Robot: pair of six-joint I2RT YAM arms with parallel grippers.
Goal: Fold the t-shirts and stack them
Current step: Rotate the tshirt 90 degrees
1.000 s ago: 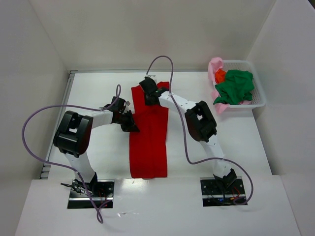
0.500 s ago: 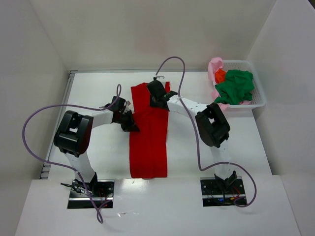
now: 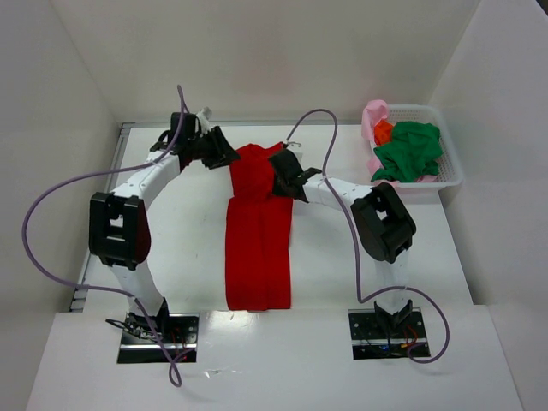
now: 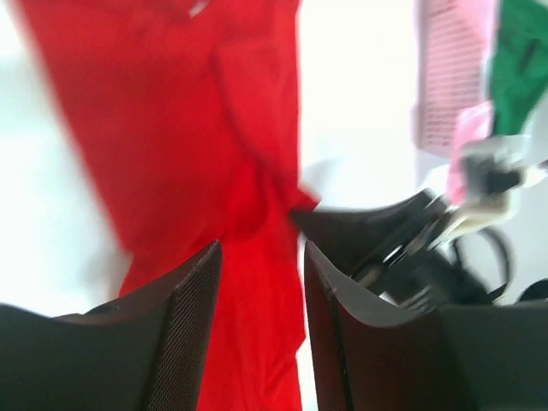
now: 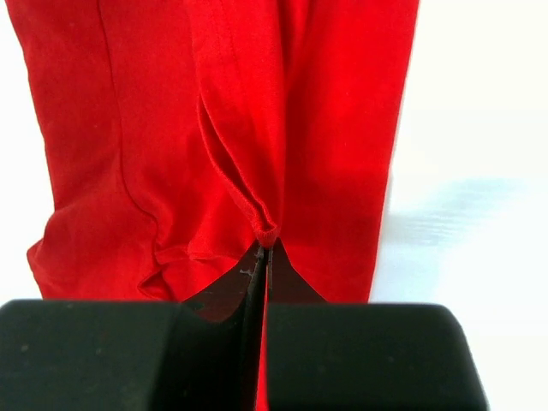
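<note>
The bright red t-shirt [image 3: 257, 248] lies as a long narrow strip down the middle of the table. Its far end is bunched. My right gripper [image 3: 289, 181] sits at the strip's far right edge, shut on a fold of red hem [image 5: 267, 233]. In the right wrist view the jaws [image 5: 265, 250] are pressed together on that hem. My left gripper [image 3: 224, 154] hovers at the shirt's far left corner. The blurred left wrist view shows it [image 4: 261, 250] open, with red cloth [image 4: 171, 128] below and nothing between the fingers.
A white lattice basket [image 3: 451, 169] stands at the far right and holds a dark green shirt [image 3: 413, 150], a pale pink shirt [image 3: 373, 116] and an orange shirt [image 3: 383, 131]. White walls close in the table on three sides.
My left gripper left the shirt's left edge, swung to the far left corner and opened. My right gripper closed on the hem and shifted right and nearer, bunching the far end.
</note>
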